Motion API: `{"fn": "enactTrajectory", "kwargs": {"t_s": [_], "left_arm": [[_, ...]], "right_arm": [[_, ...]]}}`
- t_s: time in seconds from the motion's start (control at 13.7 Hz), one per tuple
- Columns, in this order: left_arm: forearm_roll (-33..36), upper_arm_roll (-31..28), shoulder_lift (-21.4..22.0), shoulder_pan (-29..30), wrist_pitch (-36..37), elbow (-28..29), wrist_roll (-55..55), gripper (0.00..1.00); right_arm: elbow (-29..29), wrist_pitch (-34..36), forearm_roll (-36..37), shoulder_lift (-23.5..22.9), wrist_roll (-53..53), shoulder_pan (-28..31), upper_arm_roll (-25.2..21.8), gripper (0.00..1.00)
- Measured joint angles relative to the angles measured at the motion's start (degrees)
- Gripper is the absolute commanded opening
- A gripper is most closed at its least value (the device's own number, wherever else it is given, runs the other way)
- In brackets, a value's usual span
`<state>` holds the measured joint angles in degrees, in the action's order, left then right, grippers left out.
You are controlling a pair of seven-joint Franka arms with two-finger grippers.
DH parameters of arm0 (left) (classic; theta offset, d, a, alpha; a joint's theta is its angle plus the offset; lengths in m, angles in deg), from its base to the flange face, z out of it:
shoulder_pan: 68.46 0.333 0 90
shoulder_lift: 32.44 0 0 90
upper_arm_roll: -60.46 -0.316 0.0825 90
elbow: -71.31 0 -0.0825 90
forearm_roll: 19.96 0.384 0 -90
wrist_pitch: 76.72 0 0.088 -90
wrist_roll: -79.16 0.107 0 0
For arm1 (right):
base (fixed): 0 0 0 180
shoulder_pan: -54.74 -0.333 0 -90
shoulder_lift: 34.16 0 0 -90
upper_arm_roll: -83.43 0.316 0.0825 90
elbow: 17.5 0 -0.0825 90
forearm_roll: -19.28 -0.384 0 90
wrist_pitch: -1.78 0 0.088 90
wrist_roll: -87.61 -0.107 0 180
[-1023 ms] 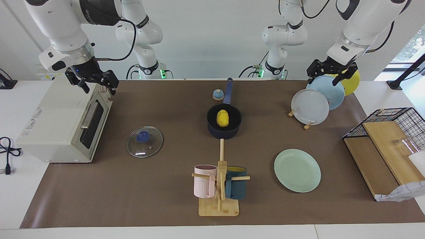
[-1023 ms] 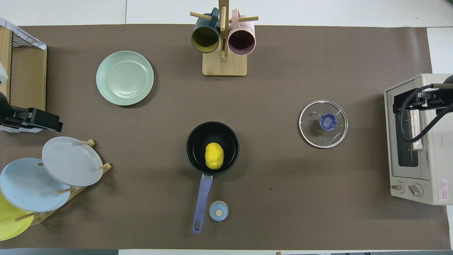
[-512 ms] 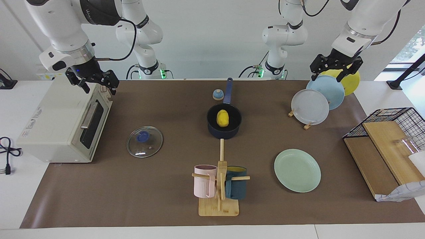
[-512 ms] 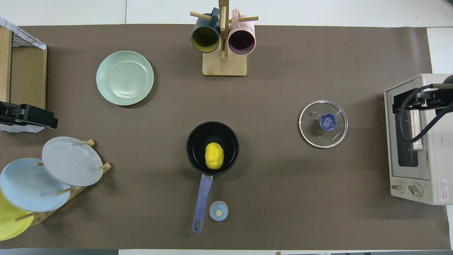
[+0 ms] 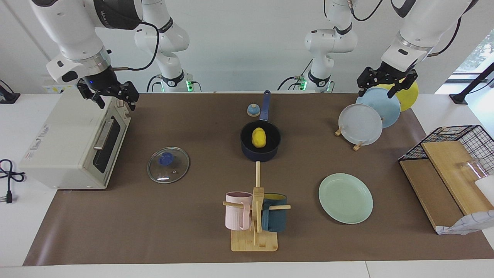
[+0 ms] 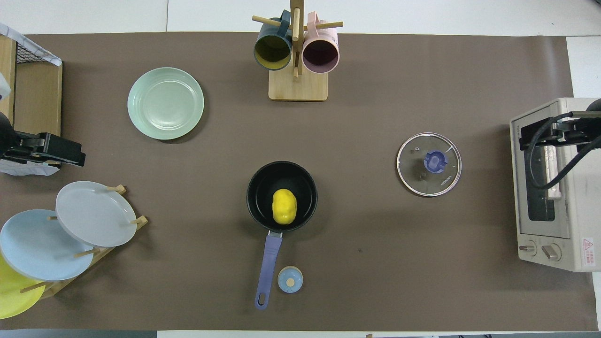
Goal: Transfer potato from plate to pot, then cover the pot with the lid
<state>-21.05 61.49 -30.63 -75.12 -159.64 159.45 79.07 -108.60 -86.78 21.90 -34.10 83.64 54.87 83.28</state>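
Left pincer raised over the rack of standing plates, fingers spread, holding nothing. Right pincer up over the toaster oven, fingers likewise spread and empty. Between them, mid-bench: potato lying inside the pot, handle pointing toward the robots, small bell just beside it. Lid flat on the bench toward the right arm's end, near the oven door, well apart from the pot. Plate bare, farther from the robots than the pot, near the mug stand.
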Motion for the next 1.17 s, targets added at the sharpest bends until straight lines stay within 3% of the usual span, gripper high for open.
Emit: {"fn": "enactTrajectory", "kwargs": {"t_s": [0.88,1.17], "left_arm": [[-0.25,0.05,0.0,-0.14,0.04,0.06,-0.2,1.0],[-0.46,0.05,0.0,-0.14,0.04,0.06,-0.95,1.0]], "right_arm": [[-0.61,-0.41,0.01,0.14,0.0,0.0,0.07,1.0],[-8.75,-10.44,-1.18,2.24,3.13,-2.22,0.59,1.0]]}}
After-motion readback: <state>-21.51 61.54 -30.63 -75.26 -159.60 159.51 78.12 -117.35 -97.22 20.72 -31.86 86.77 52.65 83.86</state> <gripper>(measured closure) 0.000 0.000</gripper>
